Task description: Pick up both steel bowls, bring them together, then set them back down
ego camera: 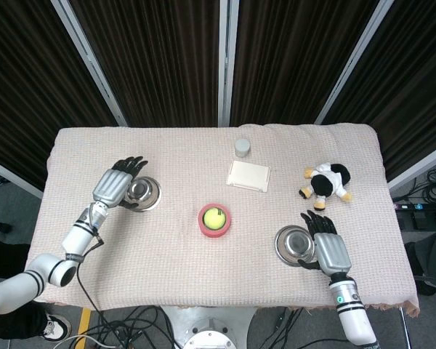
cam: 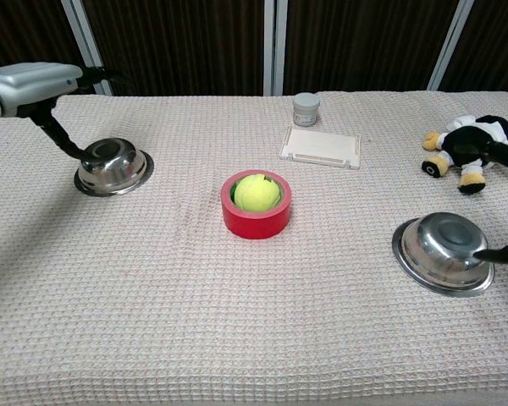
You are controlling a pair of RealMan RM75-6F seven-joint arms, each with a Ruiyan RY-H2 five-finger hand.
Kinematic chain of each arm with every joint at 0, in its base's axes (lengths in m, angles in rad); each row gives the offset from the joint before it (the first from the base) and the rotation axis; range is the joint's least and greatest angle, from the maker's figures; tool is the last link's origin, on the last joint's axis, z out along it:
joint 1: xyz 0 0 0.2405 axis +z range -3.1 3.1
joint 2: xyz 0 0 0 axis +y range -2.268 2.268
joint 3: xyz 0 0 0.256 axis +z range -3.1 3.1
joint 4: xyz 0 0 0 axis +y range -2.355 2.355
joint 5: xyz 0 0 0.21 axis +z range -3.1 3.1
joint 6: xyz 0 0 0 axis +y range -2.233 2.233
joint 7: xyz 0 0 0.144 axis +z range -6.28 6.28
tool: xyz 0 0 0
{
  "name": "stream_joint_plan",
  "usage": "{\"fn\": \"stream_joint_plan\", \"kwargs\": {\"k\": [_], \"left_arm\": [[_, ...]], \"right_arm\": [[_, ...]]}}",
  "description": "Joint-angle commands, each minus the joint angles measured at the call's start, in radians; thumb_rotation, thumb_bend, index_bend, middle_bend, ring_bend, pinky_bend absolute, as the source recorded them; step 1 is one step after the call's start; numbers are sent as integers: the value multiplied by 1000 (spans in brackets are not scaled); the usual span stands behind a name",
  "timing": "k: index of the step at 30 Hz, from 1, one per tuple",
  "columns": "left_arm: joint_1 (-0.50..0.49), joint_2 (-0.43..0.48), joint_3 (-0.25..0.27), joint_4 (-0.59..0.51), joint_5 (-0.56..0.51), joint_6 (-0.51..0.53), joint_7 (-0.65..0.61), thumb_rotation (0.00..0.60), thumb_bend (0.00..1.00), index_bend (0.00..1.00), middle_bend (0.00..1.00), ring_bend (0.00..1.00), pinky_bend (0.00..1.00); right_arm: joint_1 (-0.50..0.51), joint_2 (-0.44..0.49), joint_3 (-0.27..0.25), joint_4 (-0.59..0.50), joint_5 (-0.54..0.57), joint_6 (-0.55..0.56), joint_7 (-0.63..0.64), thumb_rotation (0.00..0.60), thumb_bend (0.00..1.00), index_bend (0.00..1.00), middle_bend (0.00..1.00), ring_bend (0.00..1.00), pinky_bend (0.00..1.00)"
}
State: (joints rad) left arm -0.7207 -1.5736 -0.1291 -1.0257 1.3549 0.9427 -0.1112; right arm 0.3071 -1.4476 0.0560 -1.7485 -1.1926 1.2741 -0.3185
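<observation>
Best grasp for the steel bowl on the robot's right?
The right steel bowl sits upside down, flared rim flat on the cloth, so probably come from above and its outer side, where the right hand hangs open, and wrap the fingers around the dome down to the rim.

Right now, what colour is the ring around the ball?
Red; the tape ring shows best in the chest view.

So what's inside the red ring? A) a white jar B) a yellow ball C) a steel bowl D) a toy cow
B: the yellow ball sits inside the red ring in the middle of the table.
</observation>
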Motion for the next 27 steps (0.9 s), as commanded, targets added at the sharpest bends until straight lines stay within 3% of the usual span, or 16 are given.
{"fn": "stream_joint_plan", "kwargs": {"k": [1, 6, 12, 20, 27], "left_arm": [[148, 65, -38, -209, -69, 240, 132, 600, 0, 26, 0, 0, 119], [313, 94, 5, -371, -86, 462, 227, 600, 0, 28, 2, 0, 119], [453, 78, 85, -409, -31, 615, 214, 600, 0, 34, 23, 0, 119], [540, 122, 159, -458, 15, 645, 261, 600, 0, 40, 24, 0, 120], [568, 136, 152, -445, 29, 647, 273, 600, 0, 40, 24, 0, 120]], "right_arm": [[-27, 26, 24, 22, -112, 75, 134, 600, 0, 0, 0, 0, 0], [-39, 6, 63, 151, -240, 194, 226, 600, 0, 0, 0, 0, 0], [-43, -49, 109, 277, -223, 242, 163, 600, 0, 0, 0, 0, 0], [-62, -42, 98, 263, -137, 175, 101, 600, 0, 0, 0, 0, 0], [-84, -37, 94, 250, -120, 182, 87, 600, 0, 0, 0, 0, 0]]}}
